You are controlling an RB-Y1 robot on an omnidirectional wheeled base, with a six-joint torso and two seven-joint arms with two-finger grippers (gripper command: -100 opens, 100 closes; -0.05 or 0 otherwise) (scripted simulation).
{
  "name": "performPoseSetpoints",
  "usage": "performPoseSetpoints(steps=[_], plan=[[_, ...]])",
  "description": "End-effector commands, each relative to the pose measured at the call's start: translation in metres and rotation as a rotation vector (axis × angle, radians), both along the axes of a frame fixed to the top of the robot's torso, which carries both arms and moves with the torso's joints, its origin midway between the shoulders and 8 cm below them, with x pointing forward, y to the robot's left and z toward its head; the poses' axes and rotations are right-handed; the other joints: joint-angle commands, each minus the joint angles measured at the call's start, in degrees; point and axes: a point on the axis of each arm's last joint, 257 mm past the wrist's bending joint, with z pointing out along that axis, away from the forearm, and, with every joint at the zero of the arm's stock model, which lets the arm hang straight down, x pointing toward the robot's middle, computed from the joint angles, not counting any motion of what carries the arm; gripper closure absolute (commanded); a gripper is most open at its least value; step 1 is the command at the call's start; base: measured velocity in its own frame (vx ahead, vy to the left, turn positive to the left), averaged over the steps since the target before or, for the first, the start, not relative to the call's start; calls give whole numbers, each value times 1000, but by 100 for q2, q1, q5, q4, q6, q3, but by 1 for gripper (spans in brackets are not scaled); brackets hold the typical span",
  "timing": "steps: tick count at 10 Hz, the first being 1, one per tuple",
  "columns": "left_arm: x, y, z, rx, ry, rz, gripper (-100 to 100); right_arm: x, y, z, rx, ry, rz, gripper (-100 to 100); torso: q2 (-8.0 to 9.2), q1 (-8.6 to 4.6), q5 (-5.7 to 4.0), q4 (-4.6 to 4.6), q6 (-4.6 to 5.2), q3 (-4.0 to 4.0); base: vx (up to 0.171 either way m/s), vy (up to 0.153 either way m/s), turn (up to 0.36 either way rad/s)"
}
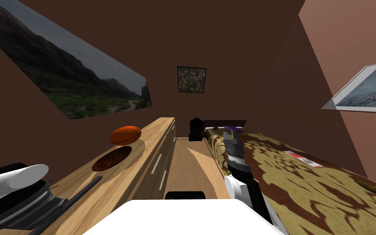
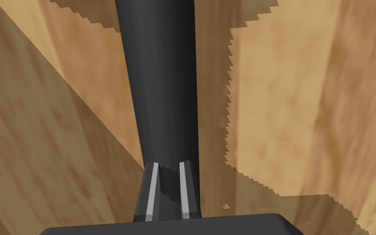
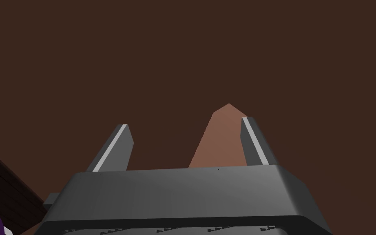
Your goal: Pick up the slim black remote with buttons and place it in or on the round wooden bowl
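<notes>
The slim black remote [image 2: 158, 81] is clamped between the close-set fingers of my left gripper [image 2: 169, 179] and sticks out well past them above a light wooden surface. From the head, the left gripper [image 1: 56, 199] hovers over the near end of the long wooden dresser [image 1: 158, 130], and the remote [image 1: 86, 188] points toward the round dark-brown bowl [image 1: 111, 158], its tip a short way from the rim. My right gripper [image 1: 231, 135] is raised over the bed; its fingers [image 3: 116, 147] stand wide apart with nothing between them.
An orange basketball [image 1: 125, 135] rests on the dresser just beyond the bowl. A bed with a tan and brown patterned cover [image 1: 305, 191] runs along the right, with a flat booklet [image 1: 305, 159] on it. A narrow wooden floor strip [image 1: 187, 167] separates them; a black object [image 1: 196, 128] stands at its far end.
</notes>
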Motion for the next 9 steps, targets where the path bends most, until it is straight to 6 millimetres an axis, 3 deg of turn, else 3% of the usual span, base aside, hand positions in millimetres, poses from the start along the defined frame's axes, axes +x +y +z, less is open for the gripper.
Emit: performPoseSetpoints(steps=[1, 9], plan=[[1, 3, 5, 3, -7, -19, 100, 0, 0, 0, 0, 0, 0, 0, 0, 0, 0, 0, 0, 0, 23, -23, 15], [1, 11, 33, -17, -31, -137, 100, 0, 0, 0, 0, 0, 0, 0, -7, -15, -6, -1, 12, -4, 29, -26, 9]])
